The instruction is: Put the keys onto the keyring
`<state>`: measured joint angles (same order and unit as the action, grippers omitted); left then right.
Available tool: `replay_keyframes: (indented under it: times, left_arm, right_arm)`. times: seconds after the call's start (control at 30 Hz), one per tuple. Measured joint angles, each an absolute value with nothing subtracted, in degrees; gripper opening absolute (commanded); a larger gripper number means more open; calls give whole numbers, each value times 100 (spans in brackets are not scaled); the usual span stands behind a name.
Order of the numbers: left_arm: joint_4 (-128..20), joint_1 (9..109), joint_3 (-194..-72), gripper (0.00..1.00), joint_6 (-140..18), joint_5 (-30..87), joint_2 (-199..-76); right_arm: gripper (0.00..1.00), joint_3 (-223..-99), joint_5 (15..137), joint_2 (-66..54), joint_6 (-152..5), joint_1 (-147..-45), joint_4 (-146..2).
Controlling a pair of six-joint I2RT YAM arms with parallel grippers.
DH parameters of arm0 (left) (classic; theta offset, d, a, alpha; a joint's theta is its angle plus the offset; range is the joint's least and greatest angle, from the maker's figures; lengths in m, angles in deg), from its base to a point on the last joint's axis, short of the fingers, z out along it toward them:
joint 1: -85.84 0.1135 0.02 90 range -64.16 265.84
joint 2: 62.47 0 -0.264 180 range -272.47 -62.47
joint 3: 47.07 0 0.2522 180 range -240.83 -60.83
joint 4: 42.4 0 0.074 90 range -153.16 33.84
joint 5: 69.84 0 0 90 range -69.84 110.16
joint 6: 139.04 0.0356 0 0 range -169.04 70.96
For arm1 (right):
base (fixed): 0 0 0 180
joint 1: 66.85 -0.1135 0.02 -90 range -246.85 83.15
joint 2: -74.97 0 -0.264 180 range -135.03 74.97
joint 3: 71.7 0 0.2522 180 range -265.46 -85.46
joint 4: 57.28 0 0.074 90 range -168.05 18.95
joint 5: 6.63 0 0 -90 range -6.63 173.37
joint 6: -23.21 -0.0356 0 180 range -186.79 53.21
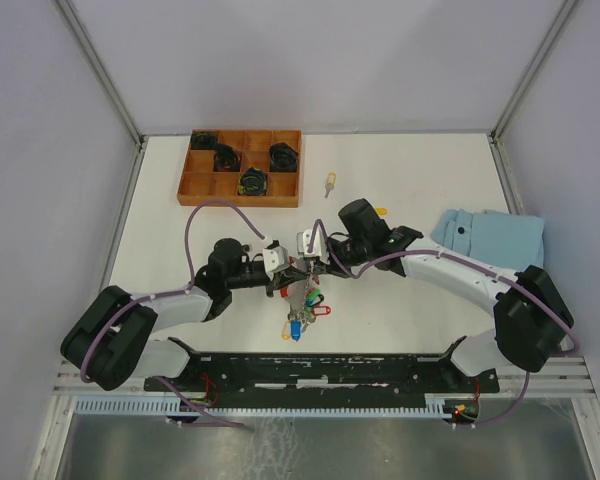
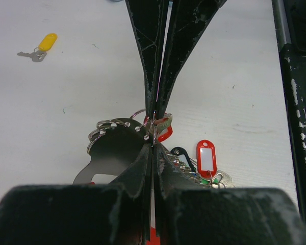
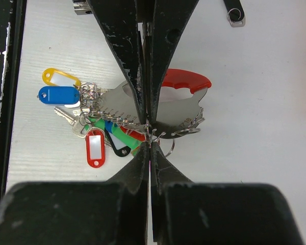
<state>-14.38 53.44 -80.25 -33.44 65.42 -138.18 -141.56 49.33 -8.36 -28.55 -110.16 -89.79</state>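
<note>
The keyring (image 1: 302, 303), a bunch of coloured tags on a grey metal plate (image 3: 117, 107) with a red handle (image 3: 186, 79), hangs between both arms at mid-table. My left gripper (image 2: 153, 145) and right gripper (image 3: 150, 144) meet tip to tip, each shut on a thin wire ring at the plate's edge. From above they show as left gripper (image 1: 296, 276) and right gripper (image 1: 317, 267). A loose key with a yellow tag (image 1: 330, 180) lies on the table behind them. The left wrist view shows a yellow-tagged key (image 2: 43, 46) at far left.
A wooden compartment tray (image 1: 195, 185) with black round parts stands at the back left. A folded blue cloth (image 1: 490, 235) lies at the right. A small yellow piece (image 1: 381, 211) sits by the right wrist. A black strip with a ring (image 3: 233, 13) lies beyond the bunch.
</note>
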Motion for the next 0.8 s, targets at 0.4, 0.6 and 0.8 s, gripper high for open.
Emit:
replay_keyframes:
  times: [0.4, 0.6, 0.8]
  left_arm:
    - [-1438, 5344, -8025, 3, -3344, 6551, -13818]
    - [-1440, 5344, -8025, 3, -3344, 6548, -13818]
    - [-1440, 5341, -8025, 3, -3344, 6544, -13818]
  right_arm:
    - [1, -14143, 4942, -834, -2853, -11027, -8970]
    - [1, -14108, 4957, -825, -2853, -11027, -8968]
    - [1, -14060, 5020, -762, -2853, -11027, -8968]
